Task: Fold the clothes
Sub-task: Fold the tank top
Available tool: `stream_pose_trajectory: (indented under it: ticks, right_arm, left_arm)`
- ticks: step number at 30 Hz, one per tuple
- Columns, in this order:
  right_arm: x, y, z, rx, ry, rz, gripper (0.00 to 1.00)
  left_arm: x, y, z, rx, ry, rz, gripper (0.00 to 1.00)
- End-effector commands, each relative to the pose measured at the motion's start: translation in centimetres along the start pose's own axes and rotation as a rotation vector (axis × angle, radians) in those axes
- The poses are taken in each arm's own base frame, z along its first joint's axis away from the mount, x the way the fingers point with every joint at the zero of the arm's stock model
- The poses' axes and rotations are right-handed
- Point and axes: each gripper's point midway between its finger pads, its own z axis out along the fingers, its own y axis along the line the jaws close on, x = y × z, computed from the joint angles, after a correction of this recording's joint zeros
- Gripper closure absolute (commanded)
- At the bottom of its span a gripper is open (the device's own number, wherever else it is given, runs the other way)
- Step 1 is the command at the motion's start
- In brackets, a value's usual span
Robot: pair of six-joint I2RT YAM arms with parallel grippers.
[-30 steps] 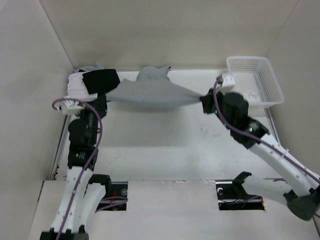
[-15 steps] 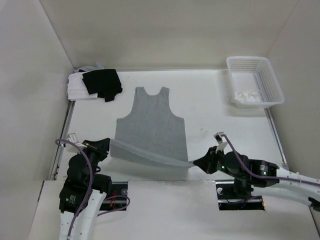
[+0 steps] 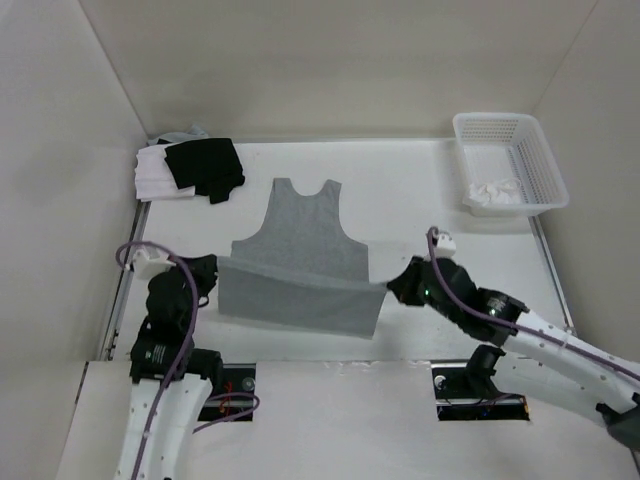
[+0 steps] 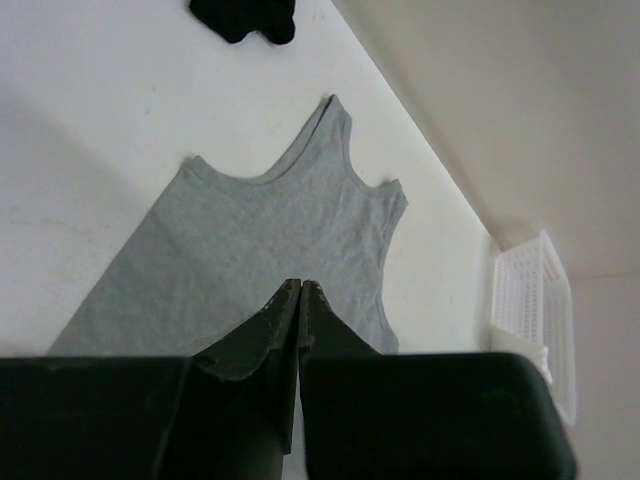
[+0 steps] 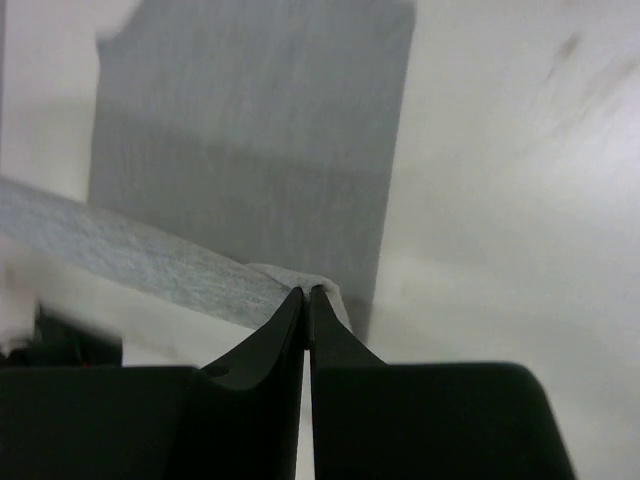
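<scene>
The clothes, a grey tank top (image 3: pixel 305 225), lie on the white table with the straps toward the far wall. The bottom hem is lifted off the table and stretched taut between both grippers, with the lower body hanging in a fold beneath it. My left gripper (image 3: pixel 213 268) is shut at the hem's left corner, and its wrist view shows shut jaws (image 4: pixel 301 285) over the top (image 4: pixel 260 230). My right gripper (image 3: pixel 391 286) is shut on the right hem corner (image 5: pixel 308 290), and the hem band (image 5: pixel 150 260) runs off to the left.
A white basket (image 3: pixel 495 118) holding a small white cloth (image 3: pixel 497 190) stands at the far right. A black garment (image 3: pixel 205 165) lies on a folded white stack (image 3: pixel 150 180) in the far left corner. Enclosure walls close in the table on three sides.
A second ago both grippers held the top stretched at the far end. They drew it to the near edge, laying it flat, and have now carried the hem back over the body.
</scene>
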Motion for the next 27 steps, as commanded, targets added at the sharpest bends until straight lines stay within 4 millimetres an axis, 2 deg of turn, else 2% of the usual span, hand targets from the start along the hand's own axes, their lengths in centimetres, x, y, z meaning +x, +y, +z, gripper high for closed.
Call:
stream_pose_trajectory:
  ticks: [1, 5, 10, 15, 21, 22, 24, 25, 27]
  right_arm:
    - [-8.5, 2.5, 2.2, -0.128, -0.161, -0.014, 0.95]
    - [-13.9, 0.7, 6.3, -0.096, -0.199, 0.017, 0.94]
    - [-18.3, -0.5, 11.4, -0.049, -0.198, 0.026, 0.94]
    - [-20.9, -0.9, 17.1, -0.033, -0.155, 0.023, 0.94]
    - [-23.3, -2.8, 22.9, 0.000, -0.126, 0.060, 0.92]
    - [-23.7, -3.2, 23.5, 0.010, -0.131, 0.068, 0.90]
    - [-24.2, -3.9, 24.3, 0.029, -0.137, 0.092, 0.73]
    - [-24.2, -3.9, 24.1, 0.032, -0.148, 0.095, 0.61]
    - [-24.3, -4.0, 22.8, 0.049, -0.183, 0.100, 0.47]
  left_arm:
    - [-1.2, -2.5, 5.3, 0.047, -0.075, -0.064, 1.00]
    - [-1.6, -2.5, 10.6, -0.015, -0.109, -0.076, 1.00]
    - [-2.0, -2.8, 15.9, -0.067, -0.130, -0.079, 1.00]
    - [-1.5, -2.0, 20.8, -0.125, -0.123, -0.068, 1.00]
    - [-0.8, -2.0, 27.2, -0.153, -0.096, -0.034, 0.97]
    - [-0.8, -2.3, 27.8, -0.147, -0.092, -0.032, 0.95]
    - [-0.5, -3.2, 29.2, -0.122, -0.074, -0.011, 0.82]
    - [-0.4, -3.8, 29.3, -0.096, -0.060, -0.002, 0.76]
    - [-0.5, -4.6, 27.5, -0.063, -0.062, 0.003, 0.65]
